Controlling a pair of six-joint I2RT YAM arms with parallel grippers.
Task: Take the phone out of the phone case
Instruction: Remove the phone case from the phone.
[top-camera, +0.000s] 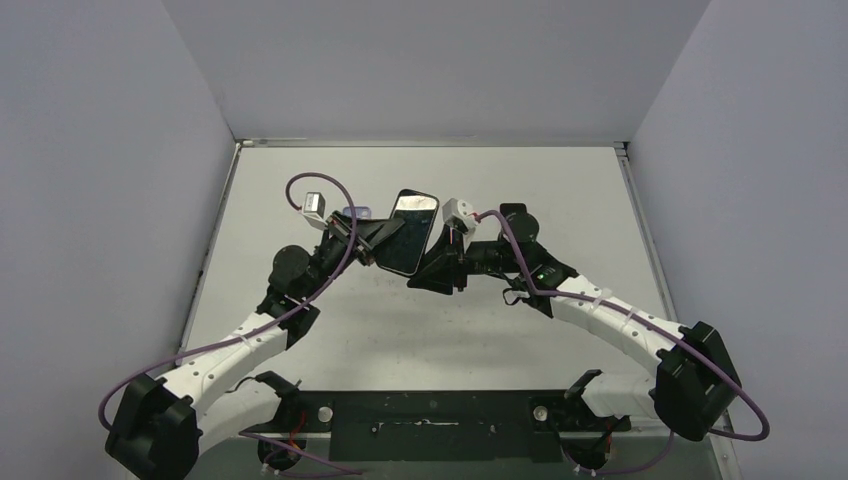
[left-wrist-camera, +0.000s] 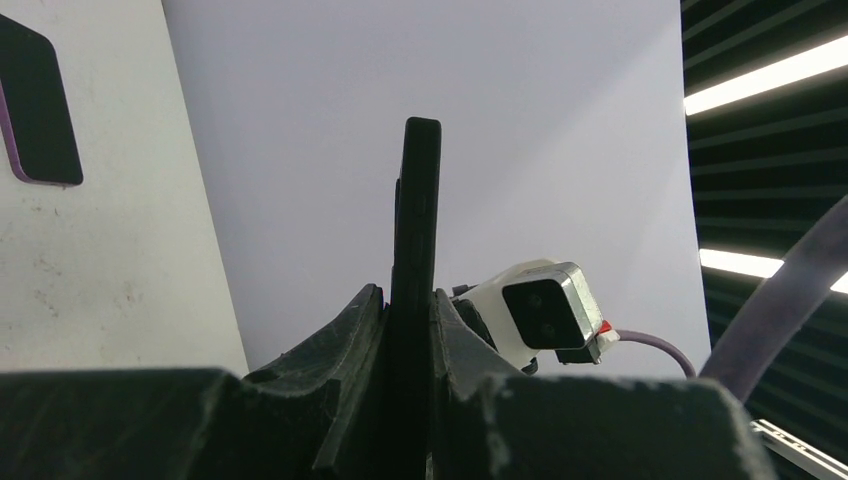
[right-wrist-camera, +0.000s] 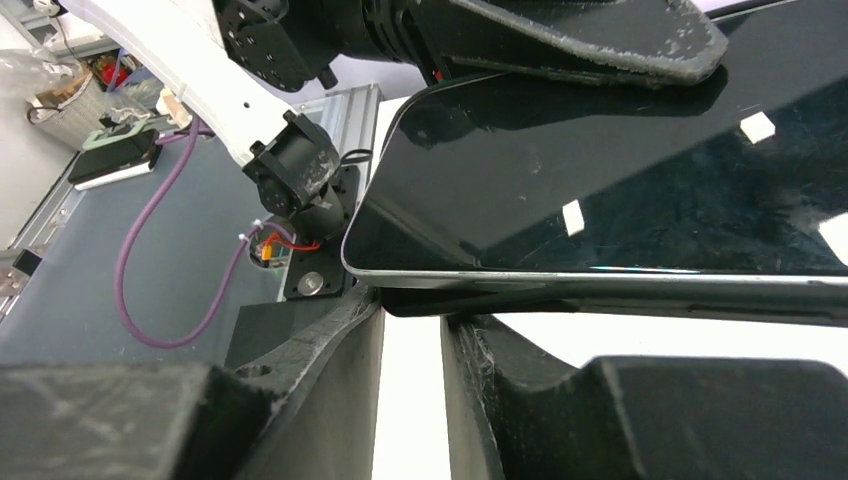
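Pinching the glossy black, round-cornered phone (top-camera: 410, 232) tight in the left gripper (left-wrist-camera: 408, 297), parking the right gripper (right-wrist-camera: 412, 315) at its silvery edge (can't tell if gripping), spotting the purple-rimmed case (left-wrist-camera: 40, 100) lying on the desk (top-camera: 450, 335).

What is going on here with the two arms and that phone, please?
Both arms meet over the middle of the table. The left gripper is shut on the phone, holding it up off the surface. The right gripper sits at the phone's other edge, fingers slightly apart. A dark, purple-edged item that looks like the phone case lies apart on the table, so the phone appears to be out already.
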